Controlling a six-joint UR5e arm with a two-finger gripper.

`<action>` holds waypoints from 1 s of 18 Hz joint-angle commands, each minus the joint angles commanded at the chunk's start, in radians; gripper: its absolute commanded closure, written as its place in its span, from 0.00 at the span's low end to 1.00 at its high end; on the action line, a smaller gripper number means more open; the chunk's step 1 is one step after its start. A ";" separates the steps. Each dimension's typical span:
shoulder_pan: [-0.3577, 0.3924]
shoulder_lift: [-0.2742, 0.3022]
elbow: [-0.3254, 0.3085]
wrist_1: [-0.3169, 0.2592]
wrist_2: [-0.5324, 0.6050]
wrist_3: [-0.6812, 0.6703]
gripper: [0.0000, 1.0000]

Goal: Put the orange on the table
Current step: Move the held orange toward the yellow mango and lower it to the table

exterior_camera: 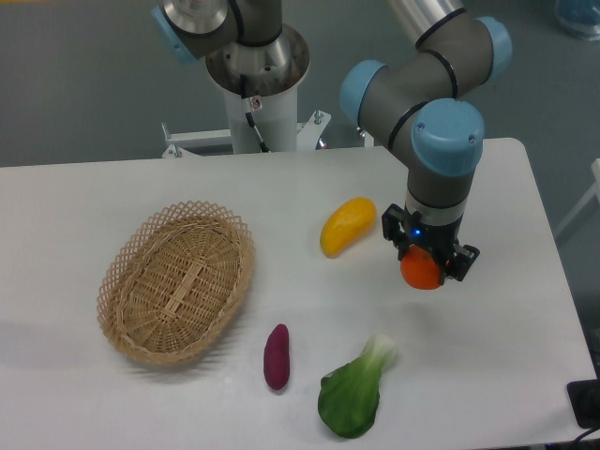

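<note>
White bench [506,356] carries a wicker basket [178,279]. Above it, the pincer [427,264] is clamped on the orange [421,272], round and bright.

table [94,187]: white, plain matte | orange [422,271]: bright orange | gripper [427,265]: black, blue light | arm [441,112]: grey, light-blue caps | basket [178,279]: tan, open lattice weave | mango-like fruit [347,226]: yellow-orange | sweet potato [277,356]: purple | leafy vegetable [354,389]: green, pale stem
</note>
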State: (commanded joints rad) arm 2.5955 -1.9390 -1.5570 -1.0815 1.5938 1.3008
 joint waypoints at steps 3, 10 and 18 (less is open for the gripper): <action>0.002 0.000 0.000 0.000 0.000 0.000 0.67; 0.002 -0.002 -0.018 0.000 0.002 -0.002 0.66; -0.003 -0.003 -0.090 0.018 -0.002 -0.003 0.67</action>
State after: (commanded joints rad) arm 2.5924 -1.9420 -1.6474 -1.0631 1.5923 1.2977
